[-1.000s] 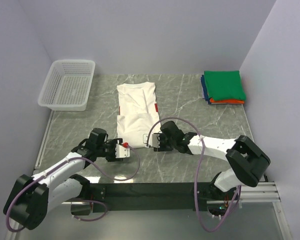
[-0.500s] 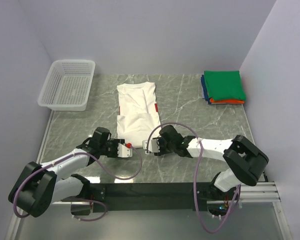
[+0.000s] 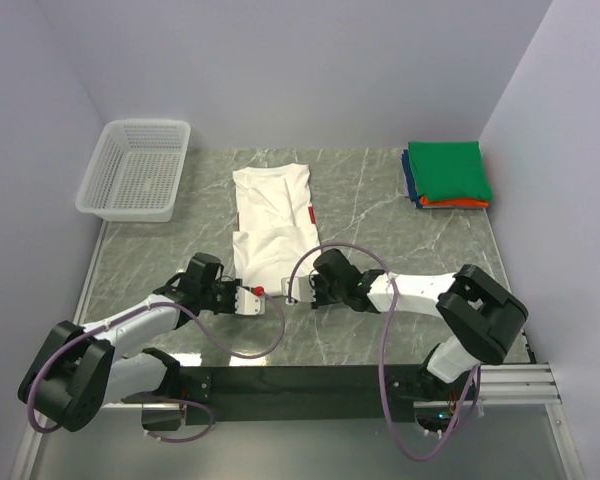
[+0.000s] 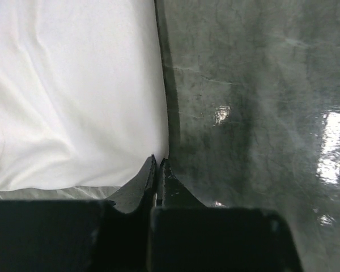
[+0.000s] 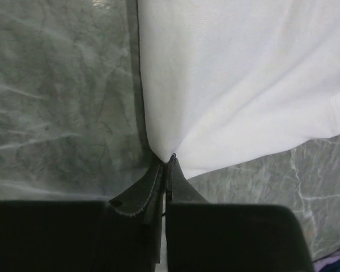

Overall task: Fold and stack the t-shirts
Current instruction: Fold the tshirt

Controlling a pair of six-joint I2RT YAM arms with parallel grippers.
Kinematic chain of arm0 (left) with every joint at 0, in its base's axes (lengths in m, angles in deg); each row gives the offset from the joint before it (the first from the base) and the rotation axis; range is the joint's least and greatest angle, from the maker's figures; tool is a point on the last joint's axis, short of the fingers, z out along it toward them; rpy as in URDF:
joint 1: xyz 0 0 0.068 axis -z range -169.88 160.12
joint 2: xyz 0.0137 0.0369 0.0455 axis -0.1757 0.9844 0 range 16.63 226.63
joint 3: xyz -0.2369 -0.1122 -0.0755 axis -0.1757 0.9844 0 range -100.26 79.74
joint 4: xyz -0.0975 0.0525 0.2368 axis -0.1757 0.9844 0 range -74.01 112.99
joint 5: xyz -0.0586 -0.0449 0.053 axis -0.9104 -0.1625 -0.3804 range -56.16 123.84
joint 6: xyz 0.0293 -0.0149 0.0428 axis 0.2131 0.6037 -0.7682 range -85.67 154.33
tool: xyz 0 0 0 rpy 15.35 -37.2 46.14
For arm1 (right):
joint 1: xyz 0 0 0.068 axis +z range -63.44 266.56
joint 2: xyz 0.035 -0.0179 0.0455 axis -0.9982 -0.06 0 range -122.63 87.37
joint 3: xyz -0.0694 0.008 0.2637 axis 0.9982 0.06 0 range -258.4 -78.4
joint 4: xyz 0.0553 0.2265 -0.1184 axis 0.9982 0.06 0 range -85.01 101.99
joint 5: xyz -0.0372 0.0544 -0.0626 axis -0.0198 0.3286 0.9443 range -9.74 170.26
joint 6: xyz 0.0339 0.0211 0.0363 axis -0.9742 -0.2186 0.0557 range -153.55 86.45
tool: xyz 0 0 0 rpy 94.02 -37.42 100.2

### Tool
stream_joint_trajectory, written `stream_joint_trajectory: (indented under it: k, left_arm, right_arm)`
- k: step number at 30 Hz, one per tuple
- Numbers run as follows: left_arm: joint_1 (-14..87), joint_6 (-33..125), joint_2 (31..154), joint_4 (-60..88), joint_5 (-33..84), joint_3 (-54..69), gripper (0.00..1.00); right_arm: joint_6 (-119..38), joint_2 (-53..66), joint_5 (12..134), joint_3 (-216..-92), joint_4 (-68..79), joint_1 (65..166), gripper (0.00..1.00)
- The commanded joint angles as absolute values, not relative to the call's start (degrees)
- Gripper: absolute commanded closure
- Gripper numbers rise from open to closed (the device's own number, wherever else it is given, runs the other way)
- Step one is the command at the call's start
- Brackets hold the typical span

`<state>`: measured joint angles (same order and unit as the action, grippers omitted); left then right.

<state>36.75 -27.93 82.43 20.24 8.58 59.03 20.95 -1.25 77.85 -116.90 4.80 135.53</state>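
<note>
A white t-shirt (image 3: pixel 273 222), folded lengthwise with a red mark at its right edge, lies flat on the middle of the table. My left gripper (image 3: pixel 246 296) is at its near left corner, and in the left wrist view the jaws (image 4: pixel 158 161) are shut on the corner of the white cloth (image 4: pixel 73 85). My right gripper (image 3: pixel 294 292) is at the near right corner. In the right wrist view the jaws (image 5: pixel 169 160) are shut, and the white cloth (image 5: pixel 243 73) puckers into them. Folded t-shirts are stacked at the back right: green (image 3: pixel 446 170) on top, blue (image 3: pixel 407 178) and orange (image 3: pixel 452 203) below.
A white mesh basket (image 3: pixel 135 170) stands at the back left corner. The grey-green marble table (image 3: pixel 380 215) is walled at the left, back and right. Both arms' cables loop over the near edge.
Both grippers have gone from open to shut on the near corners of the white t-shirt. Both edged down towards the hem.
</note>
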Motion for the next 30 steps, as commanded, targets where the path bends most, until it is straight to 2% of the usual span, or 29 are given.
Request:
stream_joint_trajectory:
  k: [1,10,17,22,26,30]
  left_arm:
    - [36.93,-28.07,79.39,28.62,5.11,54.35,0.99]
    - [37.37,-30.70,61.83,59.44,-8.15,45.48,0.99]
    - [37.37,-35.10,54.25,78.97,-16.50,39.05,0.99]
    - [37.37,-25.81,52.05,77.97,-15.47,34.66,1.00]
    - [36.14,-16.92,55.82,70.67,-11.69,32.19,1.00]
    - [25.88,-22.44,64.86,68.55,-18.09,28.94,1.00]
  right_arm:
    - [17.78,4.46,75.88,-119.35,12.97,135.42,1.00]
    - [10.49,20.20,70.51,-122.96,33.10,140.60,1.00]
    - [8.99,31.38,65.07,-124.26,46.97,147.03,1.00]
    - [8.91,33.14,64.70,-127.79,47.88,146.59,1.00]
    - [11.71,28.23,60.67,-133.04,48.14,138.96,1.00]
    - [17.76,19.89,57.85,-139.91,49.02,130.43,1.00]
